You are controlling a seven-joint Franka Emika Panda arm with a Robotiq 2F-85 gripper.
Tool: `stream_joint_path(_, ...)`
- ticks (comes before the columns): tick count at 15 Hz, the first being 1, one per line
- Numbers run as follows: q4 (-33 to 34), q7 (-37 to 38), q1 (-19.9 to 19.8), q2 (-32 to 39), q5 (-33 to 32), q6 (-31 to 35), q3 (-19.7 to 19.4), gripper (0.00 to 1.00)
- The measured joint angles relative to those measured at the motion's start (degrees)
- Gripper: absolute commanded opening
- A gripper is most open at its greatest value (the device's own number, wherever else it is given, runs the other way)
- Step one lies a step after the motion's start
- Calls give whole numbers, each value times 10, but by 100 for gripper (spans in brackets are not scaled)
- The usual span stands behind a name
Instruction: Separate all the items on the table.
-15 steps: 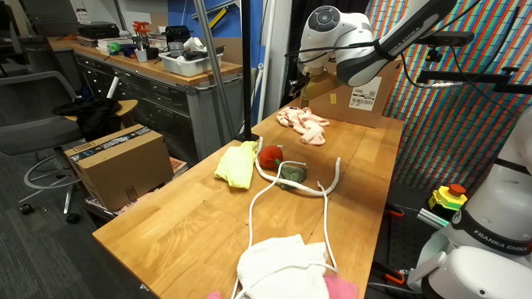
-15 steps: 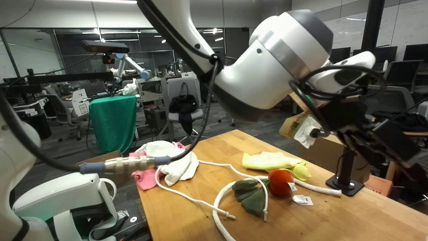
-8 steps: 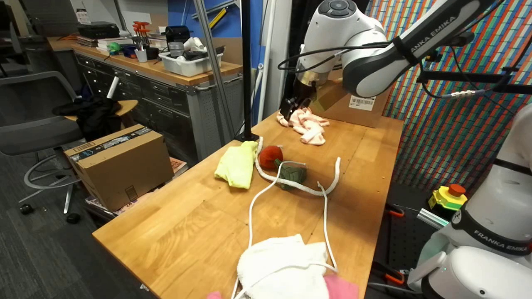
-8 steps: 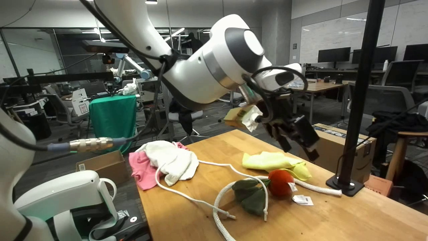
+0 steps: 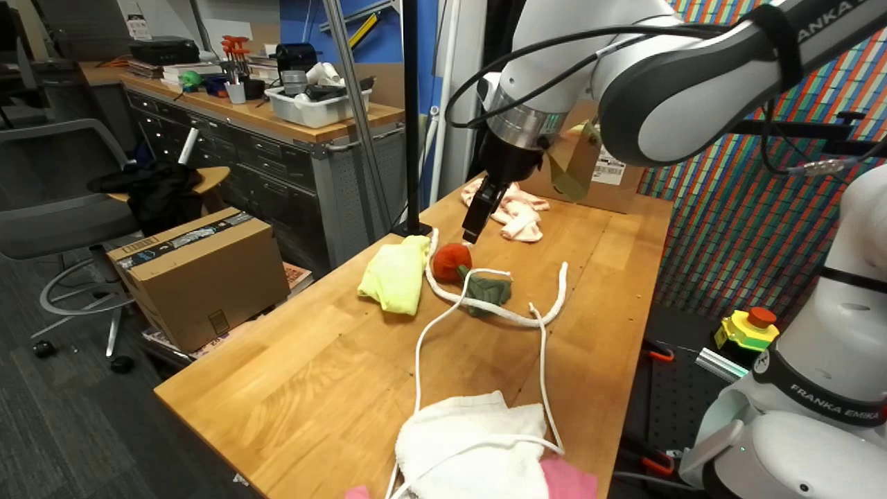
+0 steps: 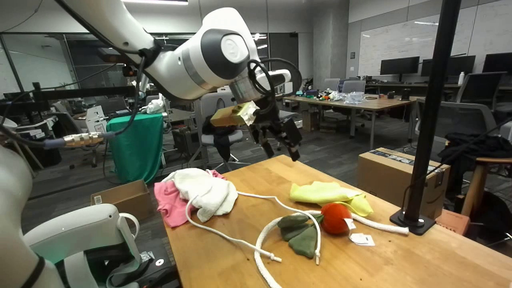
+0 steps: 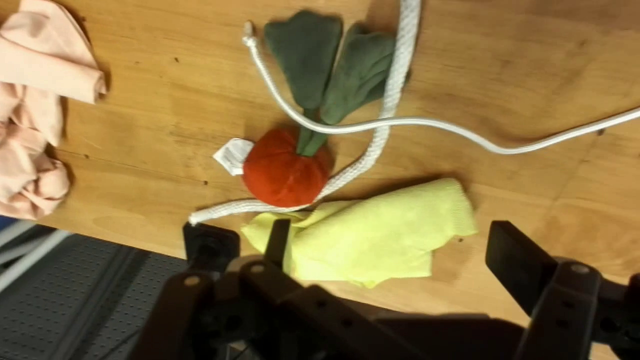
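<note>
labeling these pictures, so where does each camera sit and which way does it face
In an exterior view: at the butcher-block table end nearest the white cloth, facing the peach cloth; arm and base column show.
In an exterior view: seemingly from the peach cloth's end, facing back toward the pink cloth; same parts show.
In the wrist view: on the arm's end, looking down at the red plush vegetable; fingers show, spread.
Both exterior views share the open gripper, white cloth and yellow cloth.

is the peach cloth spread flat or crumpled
Crumpled: in the wrist view the peach cloth lies bunched on the table in creases and overlapping folds; part of it falls outside that picture.
</note>
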Motion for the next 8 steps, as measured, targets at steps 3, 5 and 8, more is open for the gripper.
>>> stream_joint_path(3, 5, -28, 20, -9, 31, -17, 35, 100)
stream_joint_path(5, 7, -35, 25, -8, 33, -17, 51, 100)
stream_joint_path(8, 13, -43, 26, 1, 33, -17, 65, 100)
